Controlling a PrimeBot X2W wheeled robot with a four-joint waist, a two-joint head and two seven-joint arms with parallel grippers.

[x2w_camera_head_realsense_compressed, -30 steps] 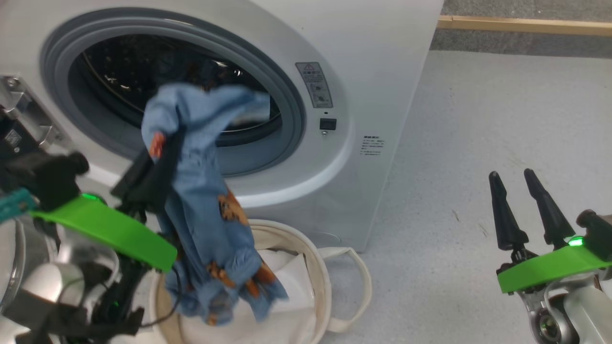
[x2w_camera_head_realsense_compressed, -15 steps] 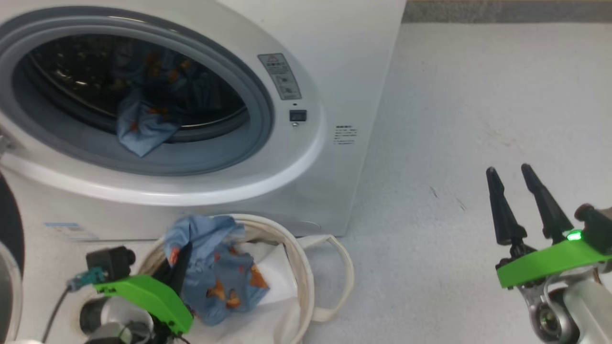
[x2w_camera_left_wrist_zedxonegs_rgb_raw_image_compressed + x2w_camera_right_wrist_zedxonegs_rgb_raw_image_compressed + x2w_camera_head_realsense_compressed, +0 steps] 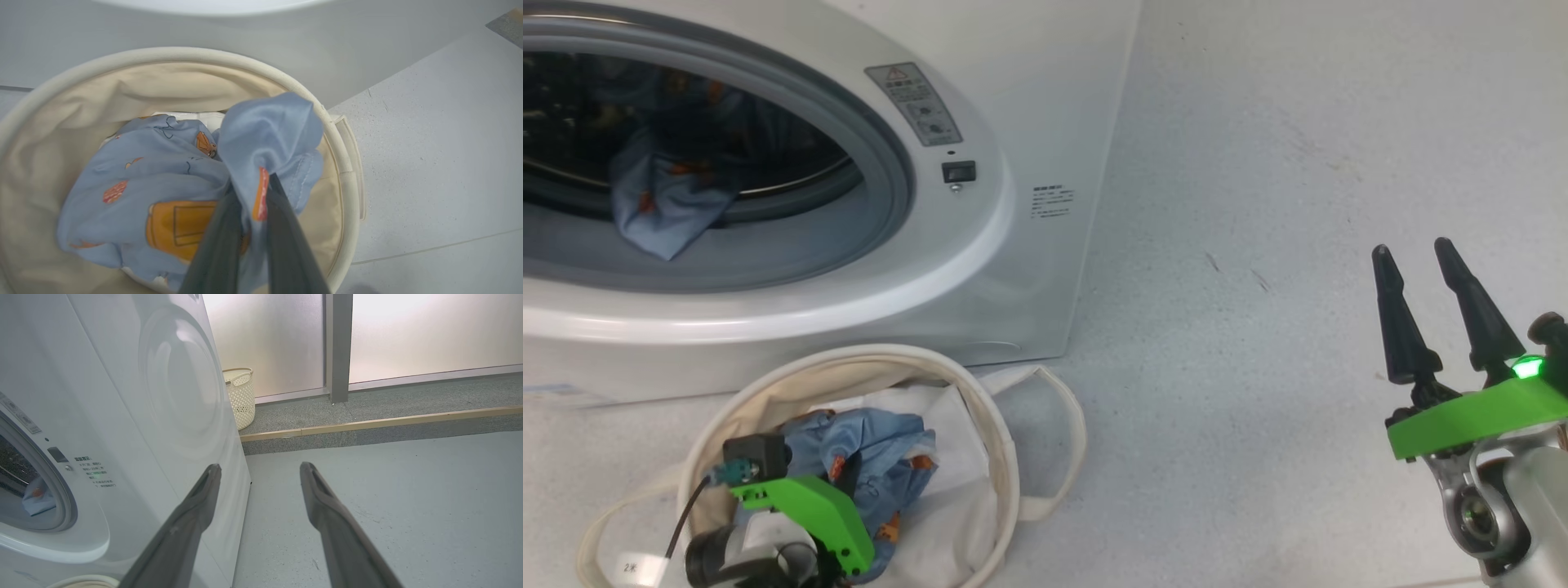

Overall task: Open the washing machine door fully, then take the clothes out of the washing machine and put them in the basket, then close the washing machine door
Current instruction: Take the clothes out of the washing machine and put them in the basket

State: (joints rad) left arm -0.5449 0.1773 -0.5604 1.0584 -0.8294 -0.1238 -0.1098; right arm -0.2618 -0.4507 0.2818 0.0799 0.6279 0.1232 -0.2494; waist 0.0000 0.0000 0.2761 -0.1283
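The basket [image 3: 848, 351] sits on the floor [image 3: 1258, 163] just in front of the machine [image 3: 980, 245], below its round mouth [image 3: 882, 155]. The left gripper [image 3: 253, 191] reaches down into the basket with its jaws pinched nearly shut on a fold of the clothes [image 3: 163, 171]. The rest of the blue cloth lies bunched on the white lining [image 3: 968, 445], inside the rim. A second blue piece [image 3: 662, 204] hangs over the lower lip of the machine's mouth. The right gripper [image 3: 1413, 251] is well off to the machine's side, on the robot's right, above bare floor, jaws spread wide and holding nothing
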